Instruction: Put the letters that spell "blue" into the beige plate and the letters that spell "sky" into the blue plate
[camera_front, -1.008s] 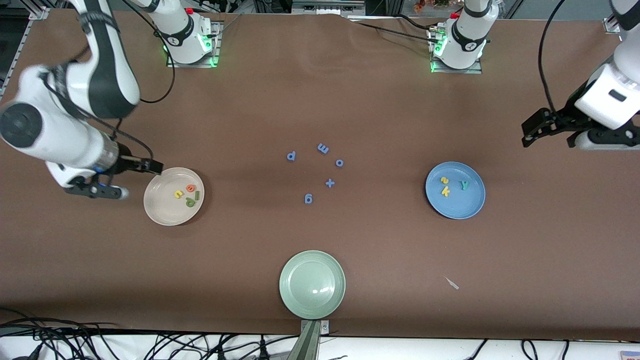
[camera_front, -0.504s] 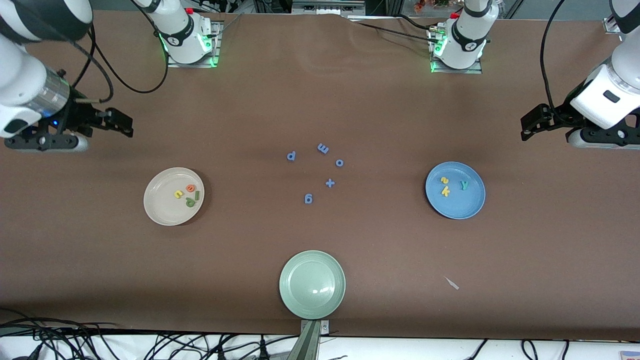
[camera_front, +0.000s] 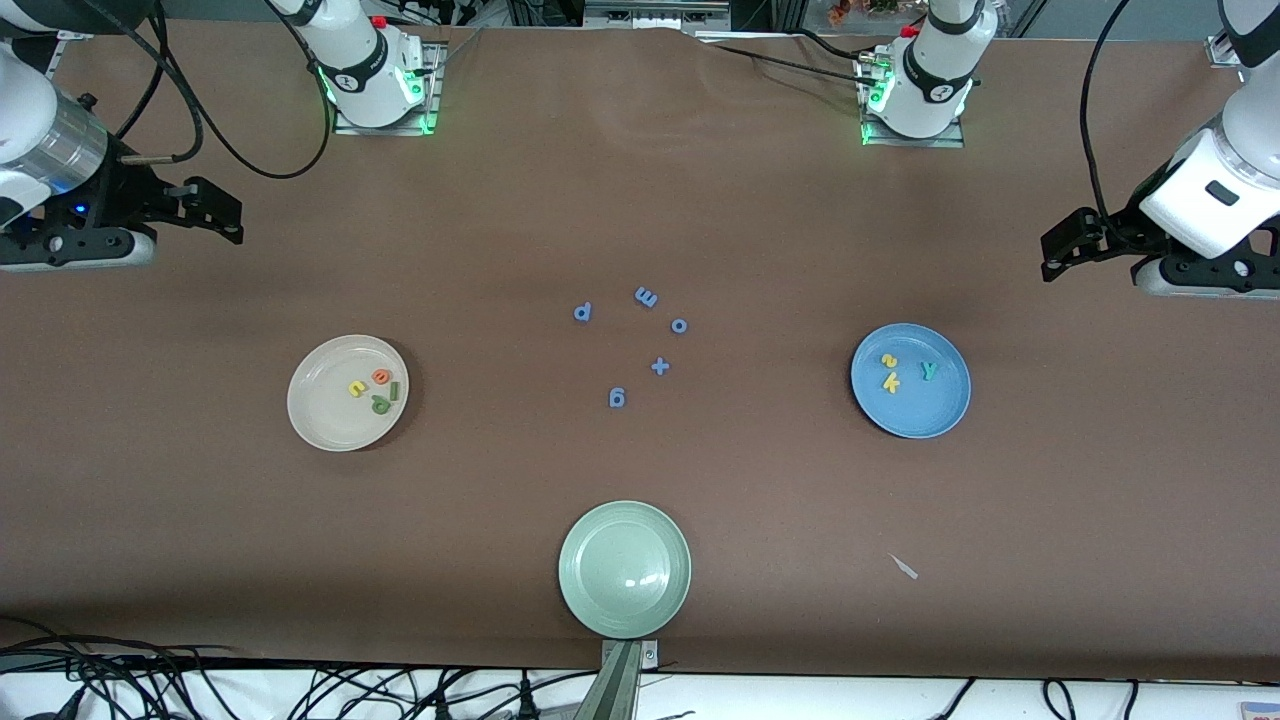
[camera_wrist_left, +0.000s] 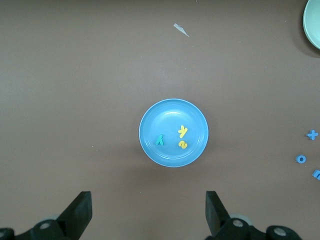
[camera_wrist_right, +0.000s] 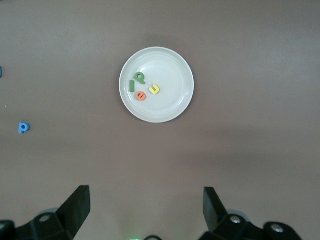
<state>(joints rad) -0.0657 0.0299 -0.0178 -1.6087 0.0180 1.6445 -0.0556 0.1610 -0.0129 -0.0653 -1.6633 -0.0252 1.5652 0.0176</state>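
Since a second ago the right gripper (camera_front: 215, 215) has pulled away from the rim of the round cream-beige plate (camera_front: 320, 420) and risen to hang over bare brown table toward the right arm's end, its two black fingers (camera_wrist_right: 75, 207) spread wide with nothing between them; the left gripper (camera_front: 1070, 255) has barely shifted and waits over the table at the left arm's end, equally wide open and empty. The four small foam letters of "blue" lie inside the beige plate: the olive-green b (camera_front: 380, 404), the green bar l (camera_front: 395, 391), the yellow u (camera_front: 356, 388) and the orange e (camera_front: 381, 376), clustered on the side toward the table's middle. The round medium-blue plate (camera_front: 915, 420) holds the yellow s (camera_front: 888, 361), the yellow k (camera_front: 890, 382) and the teal y (camera_front: 929, 370). The all-blue letters and plus sign (camera_front: 659, 366) sit on the table between the two plates, and the pale green plate (camera_front: 625, 568) nearest the camera holds nothing. Judging by this, both words are sorted and the withdrawal looks like the finish, with no move left to make
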